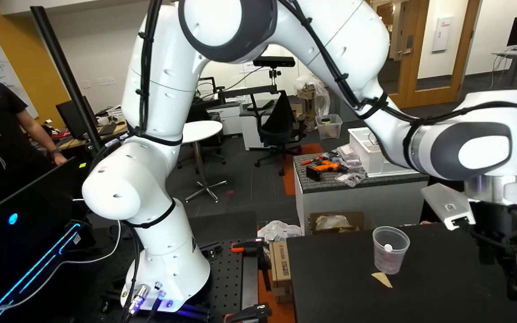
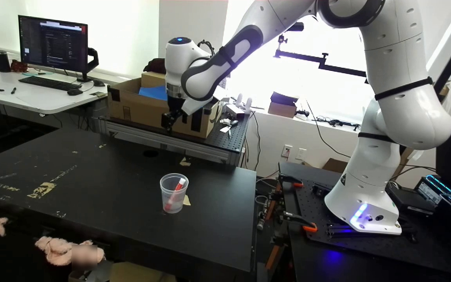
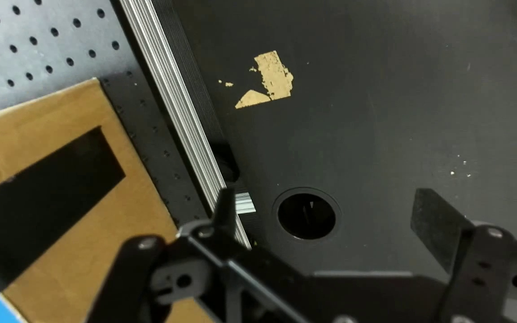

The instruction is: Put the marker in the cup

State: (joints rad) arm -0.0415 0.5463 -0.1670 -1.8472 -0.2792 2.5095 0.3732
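The clear plastic cup stands upright on the black table in both exterior views, where it also shows at its wall. The marker, red with a white end, leans inside the cup; its white end shows through the cup in an exterior view. My gripper is open, with nothing between its fingers in the wrist view. It is raised above the table near its far edge, well away from the cup, and shows in both exterior views. Cup and marker are out of the wrist view.
The black table has a round hole below my gripper and tape scraps. A metal-edged perforated bench adjoins it. On that bench, a large cardboard box stands close behind my gripper.
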